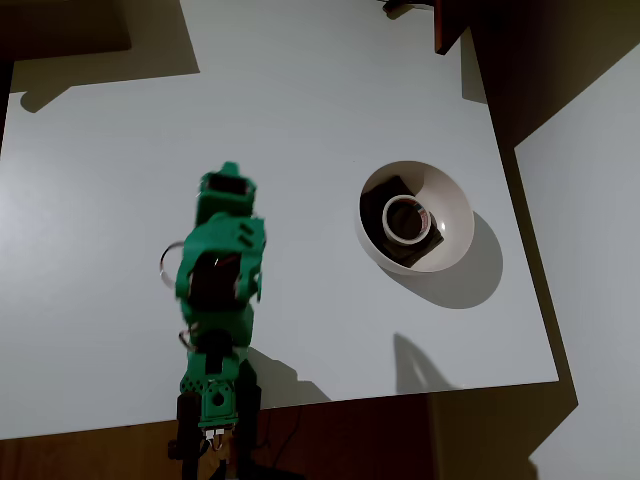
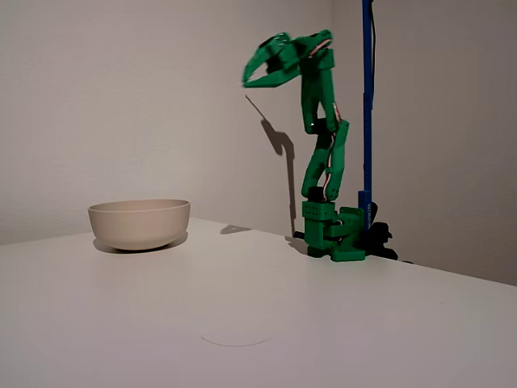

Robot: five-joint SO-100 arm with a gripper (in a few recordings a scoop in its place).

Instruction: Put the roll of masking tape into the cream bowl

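Surface (image 1: pixel 300 100), white and matte, is filling most of the overhead frame, walls plain behind. Your arm is standing raised at lower left, claw (image 2: pixel 257 74) shut and holding nothing. Right of centre, the cream bowl (image 1: pixel 455 200) is cradling the roll of masking tape (image 1: pixel 406 217) atop a dark block (image 1: pixel 385 205). Light, stiff ring; you'd be pinching across its rim.
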